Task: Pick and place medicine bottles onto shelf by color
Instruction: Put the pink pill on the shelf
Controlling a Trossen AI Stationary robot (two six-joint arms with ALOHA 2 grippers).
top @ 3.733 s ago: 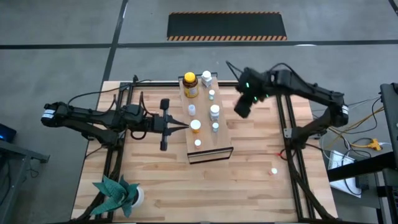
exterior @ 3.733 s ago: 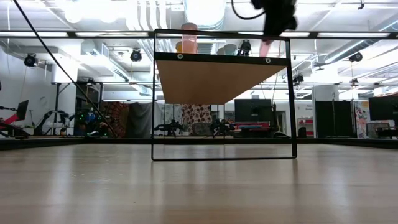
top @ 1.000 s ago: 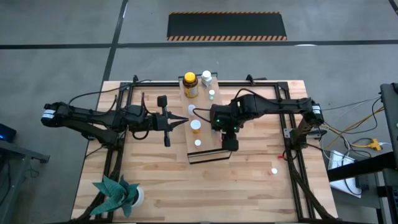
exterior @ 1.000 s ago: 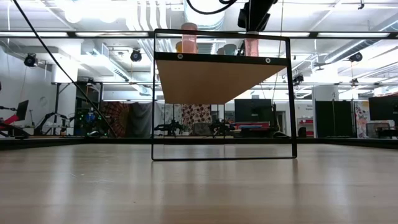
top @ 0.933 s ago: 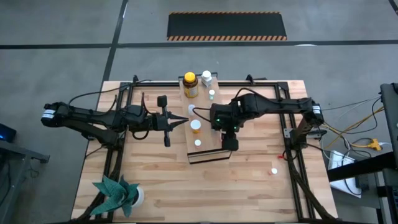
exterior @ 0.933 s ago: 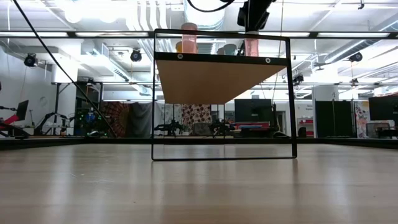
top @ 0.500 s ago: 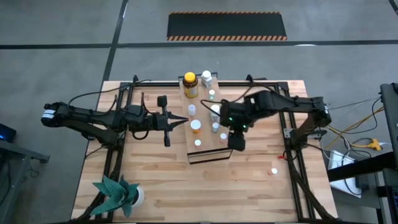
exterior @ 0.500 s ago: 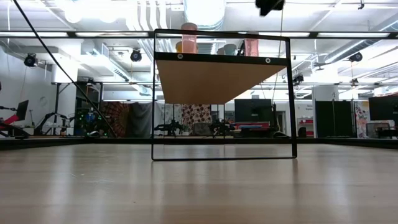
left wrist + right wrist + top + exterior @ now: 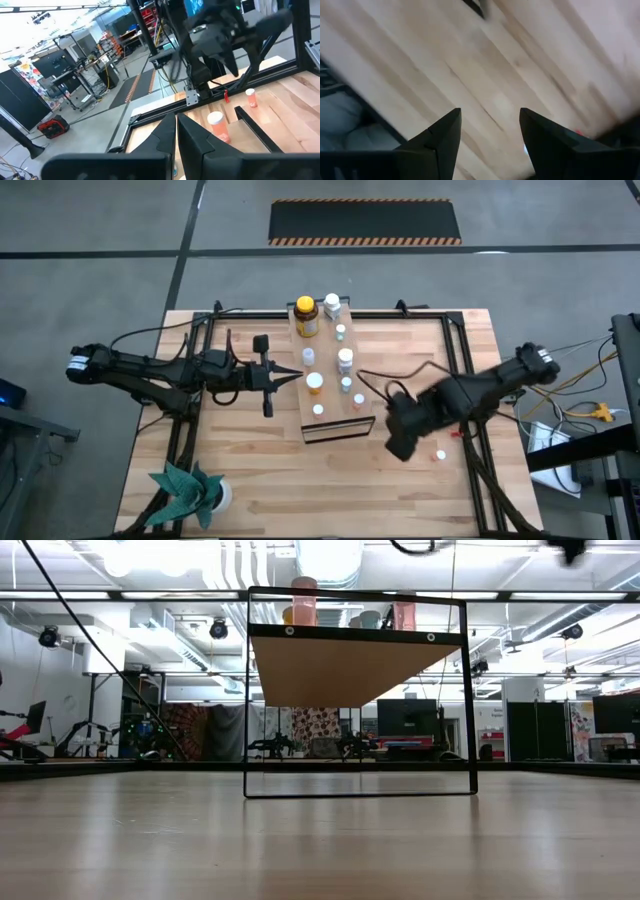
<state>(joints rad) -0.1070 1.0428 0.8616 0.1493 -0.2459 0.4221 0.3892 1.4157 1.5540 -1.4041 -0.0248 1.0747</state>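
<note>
The right gripper (image 9: 402, 446), fingers apart and empty, hangs just off the long light-wood shelf's (image 9: 357, 425) near end, apparently bound for the small white-capped bottle (image 9: 439, 453) beside it, while the shut left gripper (image 9: 296, 376) waits beyond.

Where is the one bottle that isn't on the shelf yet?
In the high view, the lone white-capped bottle stands on the tabletop's right side, apart from the shelf, just beside the right gripper, which hovers open and empty.
</note>
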